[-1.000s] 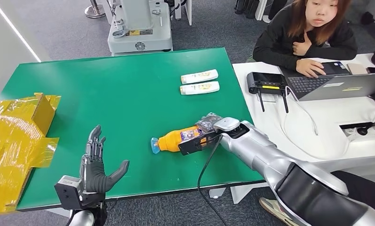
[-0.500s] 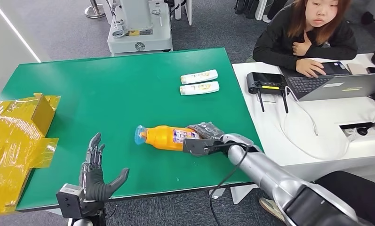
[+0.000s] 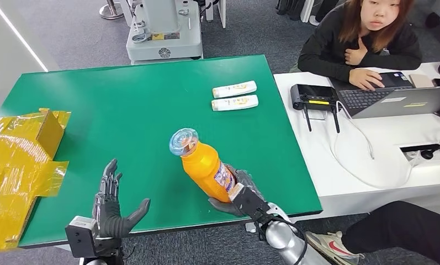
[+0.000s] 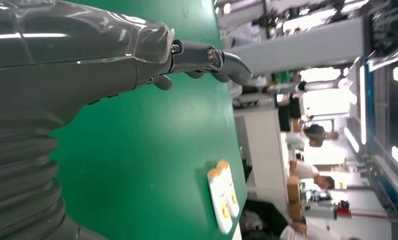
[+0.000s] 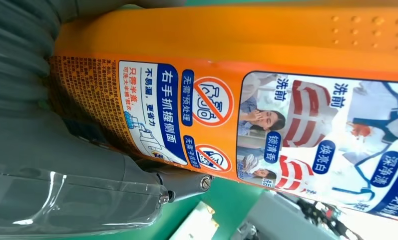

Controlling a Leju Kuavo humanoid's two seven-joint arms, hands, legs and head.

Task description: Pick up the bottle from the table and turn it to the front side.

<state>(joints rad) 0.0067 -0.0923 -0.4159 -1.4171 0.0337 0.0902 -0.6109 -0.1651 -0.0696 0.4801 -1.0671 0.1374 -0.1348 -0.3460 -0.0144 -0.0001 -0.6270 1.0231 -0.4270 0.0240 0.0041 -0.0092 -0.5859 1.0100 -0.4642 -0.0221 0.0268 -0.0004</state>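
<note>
Head view: bottle [image 3: 205, 167] is off the table [image 3: 140, 105] now. A second ago it lay flat on the green, cap toward the robot's left; half a second ago it was sliding that way, and now it's lifted and tilted, cap [image 3: 183, 141] up and away from the robot. Right arm has pulled in close to the body. So the pick is done and the turn looks underway. Right hand [image 3: 237, 193] grips the lower body of the bottle, fingers wrapped round it. Left hand [image 3: 114, 205] hovers over the near table edge, fingers spread, holding nothing, barely moved. Two white tubes [image 3: 234, 96] sit close together at the far side.

Left wrist view: left hand [image 4: 62, 70] above bare green, fingers extended, nothing in them.

Right wrist view: bottle [image 5: 266, 75] label is close up, printed panel with pictograms facing the camera; right hand [image 5: 62, 165] presses against it. Can't tell whether that's the front face.
</note>
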